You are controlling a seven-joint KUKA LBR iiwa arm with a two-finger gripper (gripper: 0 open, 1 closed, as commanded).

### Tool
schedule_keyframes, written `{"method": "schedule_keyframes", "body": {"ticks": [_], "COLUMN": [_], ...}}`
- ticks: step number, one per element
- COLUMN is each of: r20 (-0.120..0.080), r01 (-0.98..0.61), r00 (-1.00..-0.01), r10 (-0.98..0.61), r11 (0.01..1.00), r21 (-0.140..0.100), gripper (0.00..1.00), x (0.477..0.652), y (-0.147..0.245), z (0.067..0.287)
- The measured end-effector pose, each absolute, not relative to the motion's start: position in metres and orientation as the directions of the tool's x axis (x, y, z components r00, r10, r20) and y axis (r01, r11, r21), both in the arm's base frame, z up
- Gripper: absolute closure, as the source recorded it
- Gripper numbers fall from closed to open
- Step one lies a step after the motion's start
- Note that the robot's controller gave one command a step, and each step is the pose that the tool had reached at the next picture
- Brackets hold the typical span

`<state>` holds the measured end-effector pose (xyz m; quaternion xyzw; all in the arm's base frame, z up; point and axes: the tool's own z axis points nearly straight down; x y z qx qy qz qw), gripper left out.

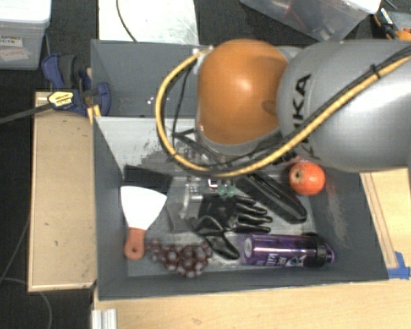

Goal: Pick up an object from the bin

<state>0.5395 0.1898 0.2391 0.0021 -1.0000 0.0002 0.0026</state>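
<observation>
Camera view | gripper point(200, 196) above black glove point(236, 214) | bin point(344, 218) centre

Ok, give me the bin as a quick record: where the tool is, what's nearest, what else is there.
tool: mid-bin, under the arm's orange cover
nearest: black glove-shaped rubbery thing, just right of the tool
left: white flat scraper with orange handle
front: dark red bunch of grapes; purple bottle with black cap, lying flat
right: orange-red round fruit
</observation>
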Motion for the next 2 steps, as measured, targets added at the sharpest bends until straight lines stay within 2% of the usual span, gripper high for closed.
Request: {"method": "schedule_keyframes", "body": {"ticks": [1,2], "r20": [-0.003,-0.006], "r01": [0.003,-0.092], "r00": [-1.0,-0.996], "r10": [0.003,-0.092], "r11": [1.0,0.996], "r21": [0.002,0.003], "gripper": [0.0,0.0], "x": [0.541,0.494], "y": [0.188,0.144], "z": [0.244,0.11]}}
